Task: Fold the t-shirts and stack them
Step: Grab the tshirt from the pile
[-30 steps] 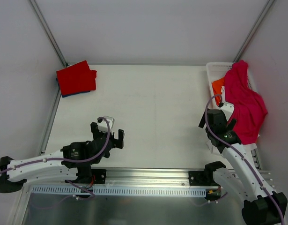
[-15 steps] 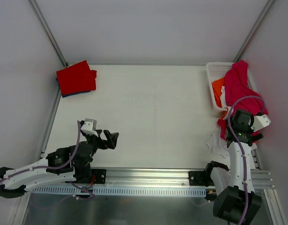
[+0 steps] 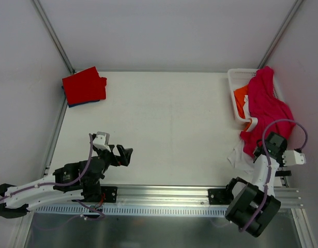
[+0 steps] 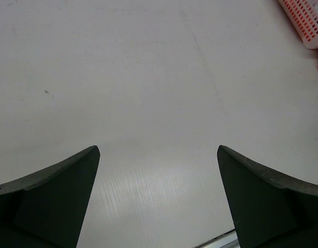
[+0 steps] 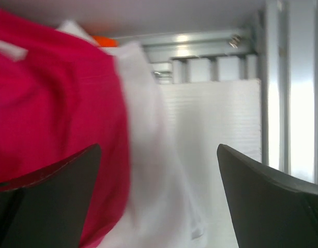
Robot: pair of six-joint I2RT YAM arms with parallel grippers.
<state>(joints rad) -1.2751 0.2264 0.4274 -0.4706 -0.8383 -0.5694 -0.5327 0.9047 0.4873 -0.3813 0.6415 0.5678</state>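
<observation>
A folded red t-shirt (image 3: 84, 86) lies on a blue one (image 3: 72, 105) at the far left corner. The large crimson-pink t-shirt (image 3: 268, 109) drapes over the white basket (image 3: 232, 82) and down onto the table. An orange t-shirt (image 3: 241, 95) lies in the basket. A white t-shirt (image 3: 240, 157) lies crumpled beneath the crimson hem. My right gripper (image 3: 263, 151) is open and empty beside that hem; its wrist view (image 5: 159, 147) shows the white t-shirt (image 5: 146, 155) between the fingers and the crimson one (image 5: 55, 108) to the left. My left gripper (image 3: 127, 154) is open and empty over bare table (image 4: 159, 150).
The basket's corner (image 4: 307, 20) shows at the top right of the left wrist view. A metal rail (image 3: 164, 194) runs along the table's near edge, and another rail (image 5: 288, 103) stands close on the right of the right gripper. Walls enclose the table on three sides.
My right arm has swung back and to the right, folding down beside the crimson shirt's hem. My left arm drew back toward its base early on, then barely moved.
</observation>
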